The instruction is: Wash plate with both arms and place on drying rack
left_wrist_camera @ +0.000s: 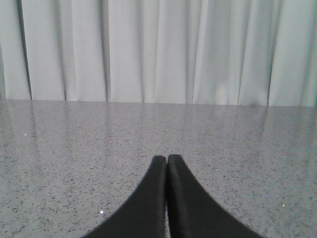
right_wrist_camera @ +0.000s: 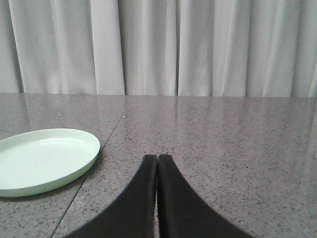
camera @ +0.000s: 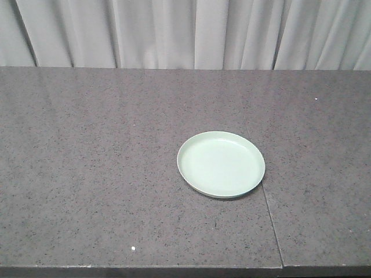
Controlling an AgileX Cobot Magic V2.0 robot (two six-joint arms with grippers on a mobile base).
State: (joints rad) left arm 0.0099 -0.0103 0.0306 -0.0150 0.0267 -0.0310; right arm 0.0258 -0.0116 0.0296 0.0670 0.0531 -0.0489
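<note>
The pale mint-green plate point(camera: 221, 164) lies flat on the grey speckled counter, right of centre in the front view, its right edge next to a seam in the stone. The right wrist view has the plate point(right_wrist_camera: 42, 159) at its lower left, left of my right gripper point(right_wrist_camera: 157, 157), which is shut with nothing between its black fingers. My left gripper point(left_wrist_camera: 166, 157) is also shut and empty, over bare counter; the plate does not show in its view. Neither arm appears in the front view. The drying rack is out of view.
The granite counter point(camera: 93, 174) spans the whole front view, with a seam point(camera: 269, 214) running towards its front edge. White curtains point(camera: 185, 32) hang behind the far edge. A small white speck point(camera: 133, 248) lies near the front.
</note>
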